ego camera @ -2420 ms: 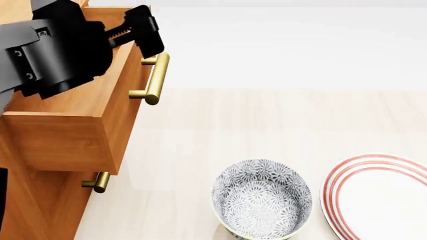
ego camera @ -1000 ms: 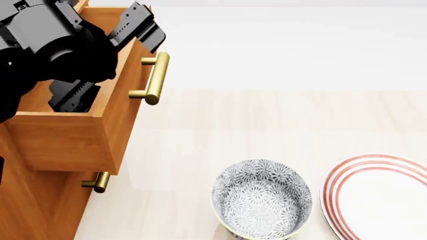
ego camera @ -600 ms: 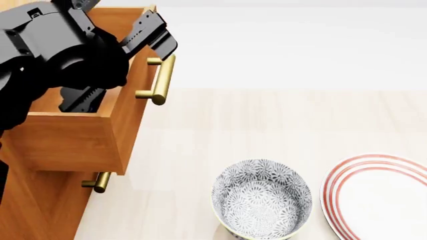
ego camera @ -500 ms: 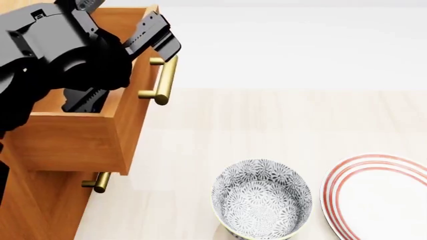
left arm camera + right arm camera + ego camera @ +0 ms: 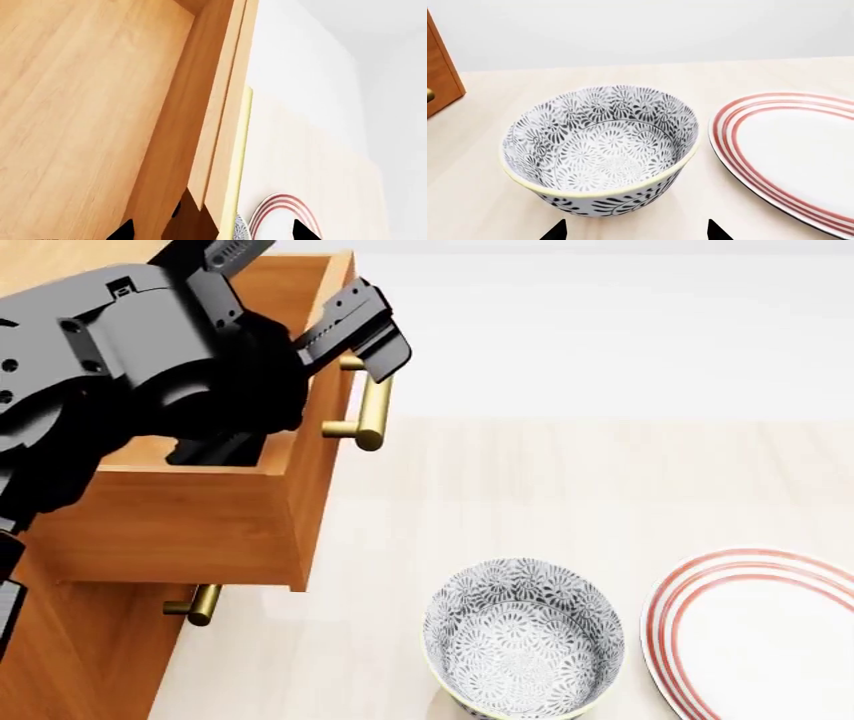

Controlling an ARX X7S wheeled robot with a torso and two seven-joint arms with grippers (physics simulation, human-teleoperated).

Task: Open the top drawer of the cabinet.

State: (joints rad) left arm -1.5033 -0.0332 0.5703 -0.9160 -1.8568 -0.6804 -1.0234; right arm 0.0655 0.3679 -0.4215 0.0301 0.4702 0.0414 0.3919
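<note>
While the top drawer (image 5: 200, 525) sits pulled well out of the cabinet (image 5: 67, 660), the left gripper (image 5: 287, 390) straddles its front panel: one black finger (image 5: 360, 330) hangs outside by the brass handle (image 5: 367, 410), and the other looks to be down inside the box, though the arm's own bulk hides most of it, so take that part with a grain of salt. Jaws are spread fairly wide with the front board between them, not clamped on the handle bar itself as far as I can see.

From the left wrist camera you mostly get wood: the drawer's inner floor, the thin front panel edge-on, and a sliver of brass running down the outside of it. Two dark fingertips (image 5: 123, 231) poke in at the edge of that shot, well apart.

Below the open drawer, the next drawer's handle (image 5: 198, 603) peeks out, still flush with the cabinet face.

Over on the floor surface, the patterned bowl (image 5: 602, 150) stands upright near the cabinet's front corner, and the red-striped plate (image 5: 790, 150) lies just beside it, not touching.

Right gripper (image 5: 635, 231) only shows as two black tips (image 5: 554, 231) in its own wrist view, set wide apart, hovering near the bowl with nothing between them.
</note>
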